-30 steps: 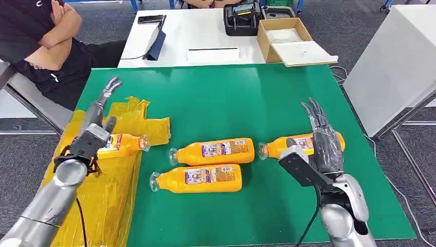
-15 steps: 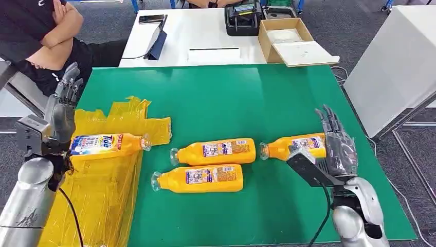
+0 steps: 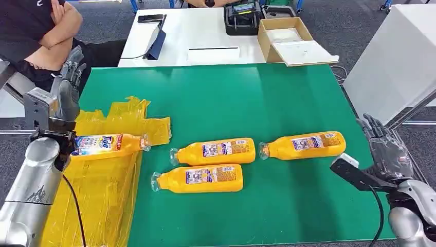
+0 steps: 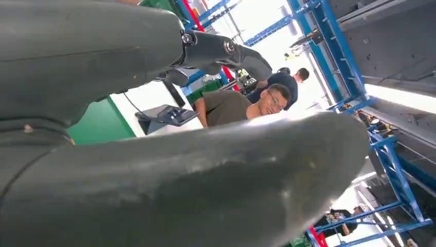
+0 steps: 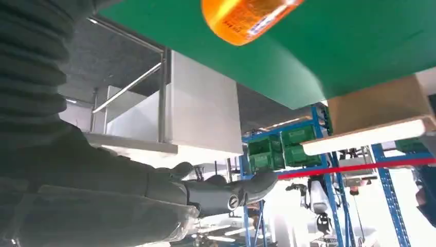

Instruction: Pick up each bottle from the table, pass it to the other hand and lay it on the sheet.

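Both hands are drawing back from where they were a second ago: the left hand (image 3: 64,103) is lifting away from the bottle on the sheet (image 3: 105,143) toward the desk's far left edge, and the right hand (image 3: 389,153) is sliding off past the right edge, leaving the rightmost bottle (image 3: 303,145) fully uncovered. Each hand is holding nothing, fingers spread apart.

That delivered bottle is lying on its side on the crinkled yellow sheet (image 3: 103,190), its clear cap poking just past the sheet's inner edge onto the green desk (image 3: 231,98). Being round, it is likely to roll if the plastic gets nudged.

Three orange bottles are waiting on the desk, all on their sides with caps pointing left: the rightmost one, the middle bottle (image 3: 216,151) and the front bottle (image 3: 200,178). Middle and front are lying just beside each other, so fingers closing on either are probably going to bump its neighbour and set it rolling. Smooth, rounded bodies may also slip during the pass between hands.
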